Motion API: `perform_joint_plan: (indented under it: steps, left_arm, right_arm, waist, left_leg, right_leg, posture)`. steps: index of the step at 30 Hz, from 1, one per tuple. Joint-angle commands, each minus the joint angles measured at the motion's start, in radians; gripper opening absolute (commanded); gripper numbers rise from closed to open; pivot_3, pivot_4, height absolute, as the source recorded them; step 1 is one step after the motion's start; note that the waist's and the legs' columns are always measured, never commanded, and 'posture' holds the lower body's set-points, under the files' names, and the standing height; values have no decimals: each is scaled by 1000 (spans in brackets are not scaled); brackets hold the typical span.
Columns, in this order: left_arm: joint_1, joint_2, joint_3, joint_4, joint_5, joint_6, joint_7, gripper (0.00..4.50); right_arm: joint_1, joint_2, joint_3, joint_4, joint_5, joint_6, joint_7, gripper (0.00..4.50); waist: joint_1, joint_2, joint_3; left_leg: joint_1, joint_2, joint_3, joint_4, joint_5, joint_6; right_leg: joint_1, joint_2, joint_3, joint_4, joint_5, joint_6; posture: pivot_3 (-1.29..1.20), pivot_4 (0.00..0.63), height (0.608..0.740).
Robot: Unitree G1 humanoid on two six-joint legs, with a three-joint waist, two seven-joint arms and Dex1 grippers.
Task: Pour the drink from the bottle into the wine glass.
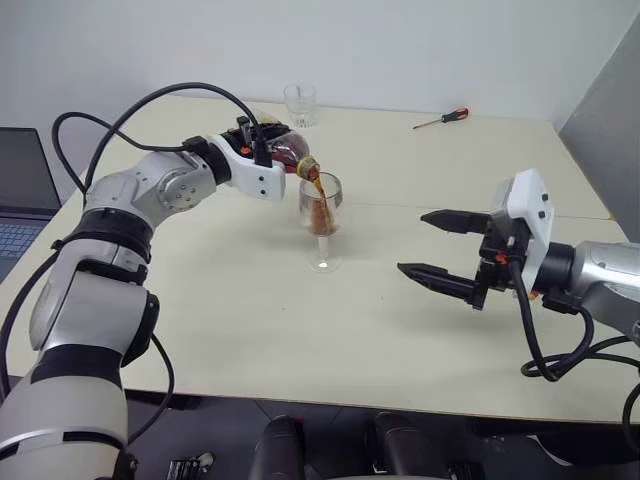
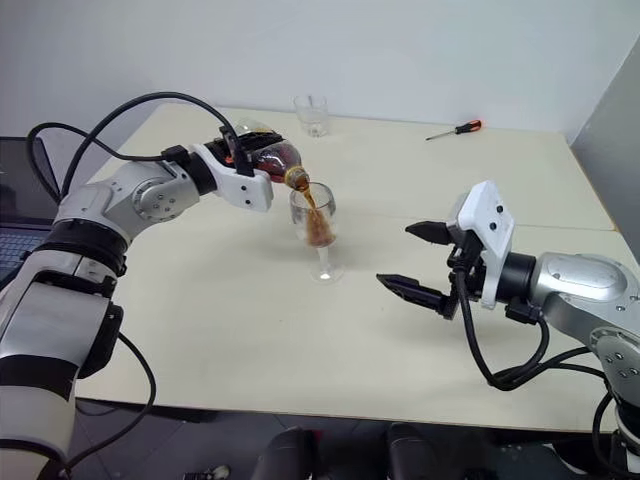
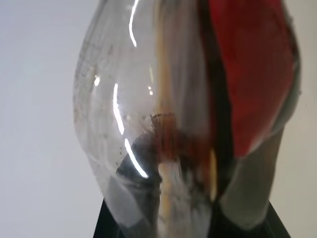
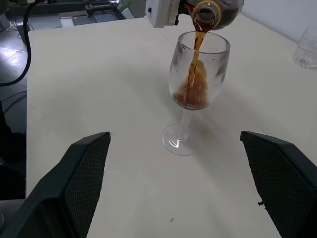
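1. Plainly, no writing can be read anywhere; the bottle point(image 1: 283, 150) carries a red label strip, seen up close in the left wrist view as a blank red patch on clear plastic.
2. Left gripper point(image 1: 262, 152) has its fingers pressed onto the bottle, holding it tipped on its side with the open mouth just over the rim of the wine glass point(image 1: 322, 222).
3. A dark brown-red stream of the drink point(image 4: 194, 79) falls from the mouth into the bowl, which is partly filled; the right wrist view shows this most clearly.
4. That glass stands upright on the pale counter point(image 1: 250, 330), between the two arms.
5. Right gripper point(image 1: 438, 245) hovers near the glass with its fingers spread wide, holding nothing.
6. Head views add a clear tumbler point(image 1: 300, 104) and a screwdriver point(image 1: 442, 119) near the counter's far edge, and a laptop point(image 1: 22, 190) at the left.
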Motion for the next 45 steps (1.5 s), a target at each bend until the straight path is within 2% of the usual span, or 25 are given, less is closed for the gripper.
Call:
perform_joint_plan:
  steps: [1,37,45]
  left_arm:
    - [-48,22,7,-13,-1,6,30,899]
    - [-28,38,12,-30,-3,12,31,898]
    - [-30,14,39,-32,-67,12,-7,898]
  right_arm:
    - [-33,-13,-12,-1,-1,-24,8,4500]
    - [-56,7,28,22,-34,-49,22,4500]
    - [-62,10,34,27,-36,-50,23,4500]
  waist:
    - [0,0,0]
    - [0,0,0]
    - [0,0,0]
  left_leg:
    - [0,0,0,0,0,0]
    - [0,0,0,1,0,0]
    - [0,0,0,1,0,0]
  right_leg:
    - [0,0,0,0,0,0]
    - [0,0,0,1,0,0]
    - [0,0,0,1,0,0]
  posture:
    - [0,150,740]
    - [0,150,740]
    - [0,150,740]
